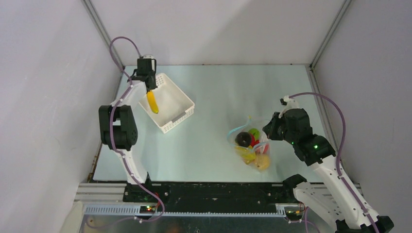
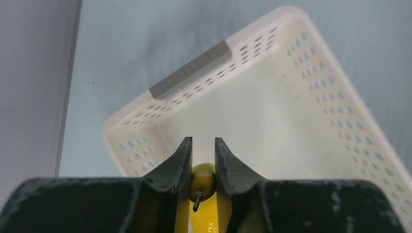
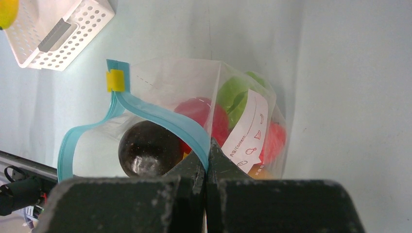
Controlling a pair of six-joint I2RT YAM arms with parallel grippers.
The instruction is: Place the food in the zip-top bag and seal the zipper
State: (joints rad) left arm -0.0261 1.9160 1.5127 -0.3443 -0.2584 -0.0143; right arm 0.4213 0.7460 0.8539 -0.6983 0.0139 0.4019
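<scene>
My left gripper (image 1: 149,86) is shut on a yellow toy banana (image 1: 152,102) and holds it over the white slotted basket (image 1: 180,102); in the left wrist view the banana (image 2: 203,179) sits between the fingers. The clear zip-top bag (image 1: 250,145) lies right of centre with its mouth open, holding a dark purple fruit (image 3: 145,148), red (image 3: 201,111), green (image 3: 232,92) and yellow pieces. My right gripper (image 3: 208,148) is shut on the bag's light blue zipper strip (image 3: 160,116) at the mouth edge; a yellow slider (image 3: 115,80) sits at the strip's far end.
The basket (image 2: 301,121) stands at the back left near the left wall. Grey walls close in the table on three sides. A black rail runs along the near edge (image 1: 209,191).
</scene>
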